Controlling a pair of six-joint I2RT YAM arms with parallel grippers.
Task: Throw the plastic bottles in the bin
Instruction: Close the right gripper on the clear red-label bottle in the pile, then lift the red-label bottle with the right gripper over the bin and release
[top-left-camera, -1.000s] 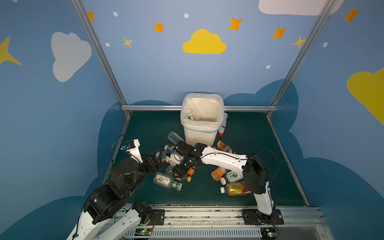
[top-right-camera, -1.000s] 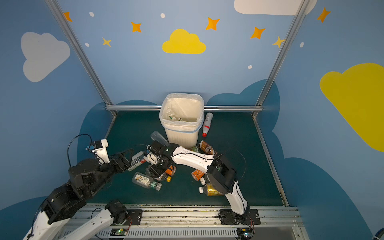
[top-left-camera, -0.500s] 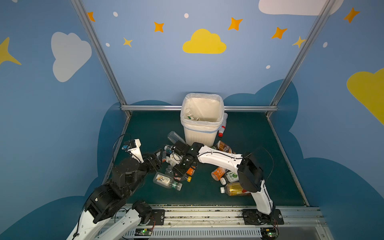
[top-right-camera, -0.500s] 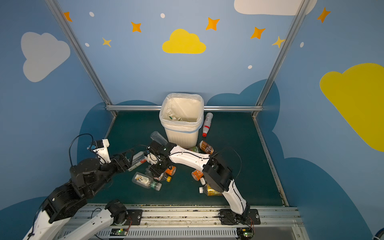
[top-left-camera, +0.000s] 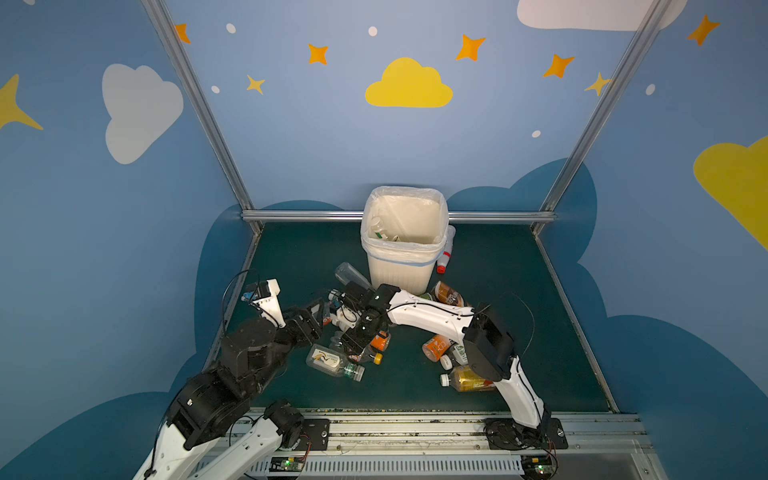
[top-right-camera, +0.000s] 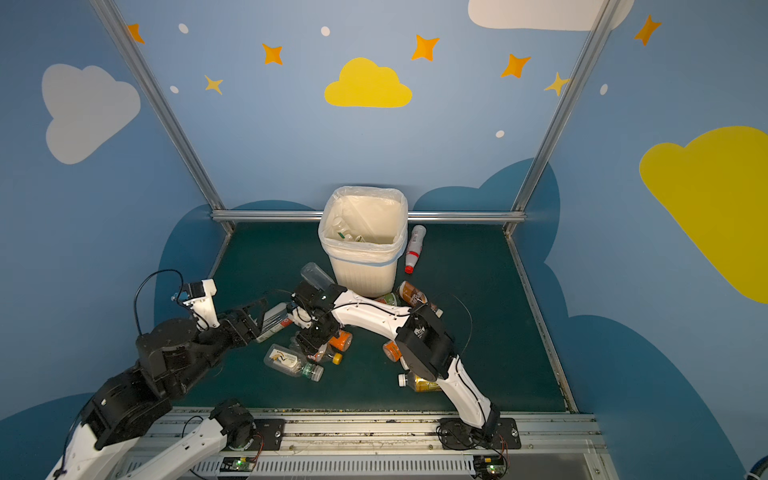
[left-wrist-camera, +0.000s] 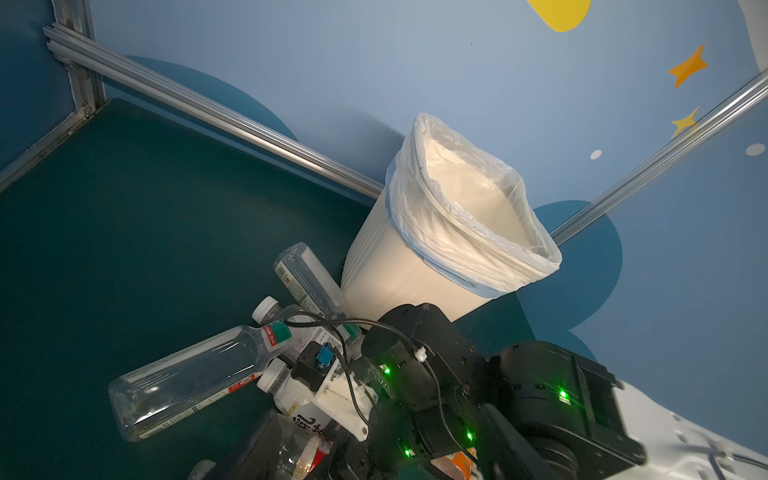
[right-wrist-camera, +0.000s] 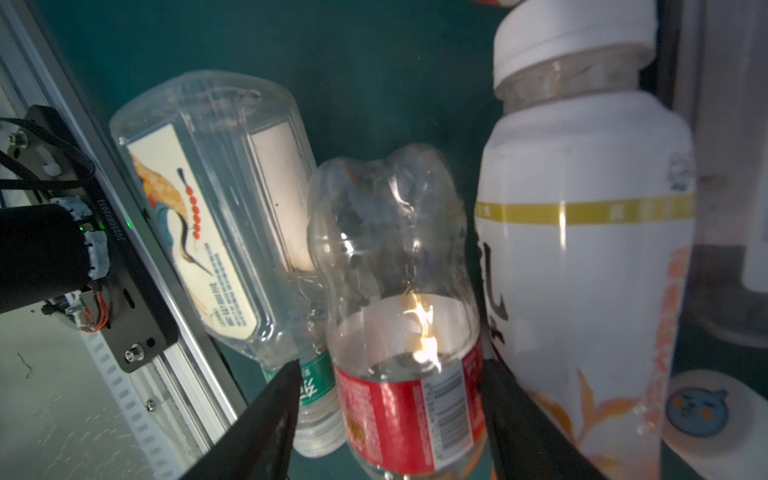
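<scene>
Straddling the red-label bottle (right-wrist-camera: 395, 257), which lies in the pile before the bin (top-left-camera: 401, 272), right gripper (right-wrist-camera: 390, 374) jaws stand apart, not pinching; looks empty, so prob light, thin-walled, slick – grip at labelled waist, gently; left gripper (top-right-camera: 257, 318): can't tell

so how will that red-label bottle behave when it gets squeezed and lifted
Probably light: the red-label bottle looks clear and empty. Its walls look thin, so they may buckle under a squeeze. Lying on its round side, it could roll if nudged.
</scene>
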